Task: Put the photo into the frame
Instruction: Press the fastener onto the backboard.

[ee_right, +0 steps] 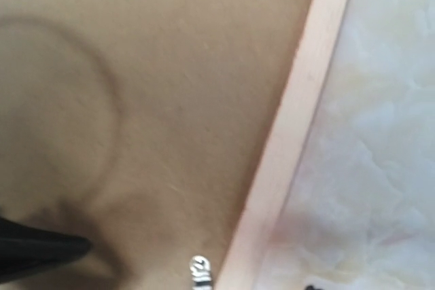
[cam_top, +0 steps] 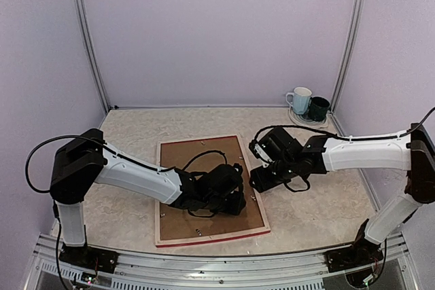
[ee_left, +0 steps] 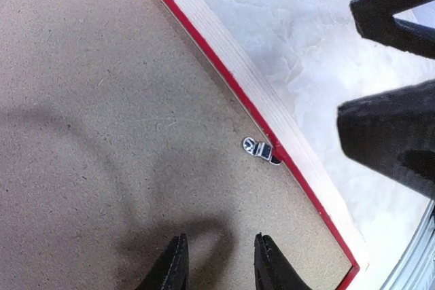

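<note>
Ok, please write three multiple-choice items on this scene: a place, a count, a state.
1. Where on the table do the mugs stand?
A) front left corner
B) back right corner
C) middle of the near edge

2. How many mugs are there?
A) one
B) four
C) two

3. How does the frame lie?
A) flat, back side up
B) upright against the wall
C) lifted in the air

Answers: 1 B, they stand by the rear right post. 2 C, a pale one and a dark one. 3 A, the brown backing board and pale wood face up.
</note>
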Controlling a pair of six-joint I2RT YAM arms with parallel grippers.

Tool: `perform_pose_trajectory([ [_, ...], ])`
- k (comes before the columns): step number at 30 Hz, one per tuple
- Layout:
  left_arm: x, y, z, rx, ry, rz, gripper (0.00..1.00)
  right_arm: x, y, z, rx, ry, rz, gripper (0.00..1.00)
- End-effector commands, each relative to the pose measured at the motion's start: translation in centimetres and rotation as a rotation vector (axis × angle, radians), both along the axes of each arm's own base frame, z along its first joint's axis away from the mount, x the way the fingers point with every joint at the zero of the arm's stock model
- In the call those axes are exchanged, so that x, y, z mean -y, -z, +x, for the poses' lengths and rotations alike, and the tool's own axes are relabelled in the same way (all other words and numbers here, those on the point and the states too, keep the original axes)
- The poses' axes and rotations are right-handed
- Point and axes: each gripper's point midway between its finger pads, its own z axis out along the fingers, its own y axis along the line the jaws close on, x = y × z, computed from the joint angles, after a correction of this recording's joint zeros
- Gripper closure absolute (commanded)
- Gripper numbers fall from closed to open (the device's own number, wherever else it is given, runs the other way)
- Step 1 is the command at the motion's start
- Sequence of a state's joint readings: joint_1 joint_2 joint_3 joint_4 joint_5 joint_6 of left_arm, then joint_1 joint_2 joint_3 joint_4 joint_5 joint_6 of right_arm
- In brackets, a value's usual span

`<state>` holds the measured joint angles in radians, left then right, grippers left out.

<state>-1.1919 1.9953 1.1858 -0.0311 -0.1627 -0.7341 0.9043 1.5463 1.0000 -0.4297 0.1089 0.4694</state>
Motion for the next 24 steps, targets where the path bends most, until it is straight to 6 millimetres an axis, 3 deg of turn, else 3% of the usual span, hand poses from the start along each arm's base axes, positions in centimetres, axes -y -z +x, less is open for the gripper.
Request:
perform_pose_trajectory([
  [1,0.4,0.2,-1.7,-0.022,0.053,-0.005,0.66,1.5,3.0,-0.7,-0.055,0.002,-0.067,0.49],
  [7,0.8,0.6,-2.3,-0.029,0.079,0.002,0.66,2.2,8.0,-1.1,-0.125,0.015,-0.154,0.53],
  [11,0.7,1.1,-2.4,-0.035,0.083,0.015,0.66,2.8,10.3,-1.4,-0.154,0.028,-0.204,0.56],
  [18,0.7,1.6,-2.6,-0.043,0.086,0.026,0.66,3.2,9.8,-1.6,-0.142,0.031,-0.209,0.62],
  [24,0.8,1.8,-2.5,-0.045,0.085,0.029,0.66,2.8,7.8,-1.5,-0.125,0.017,-0.173,0.64],
])
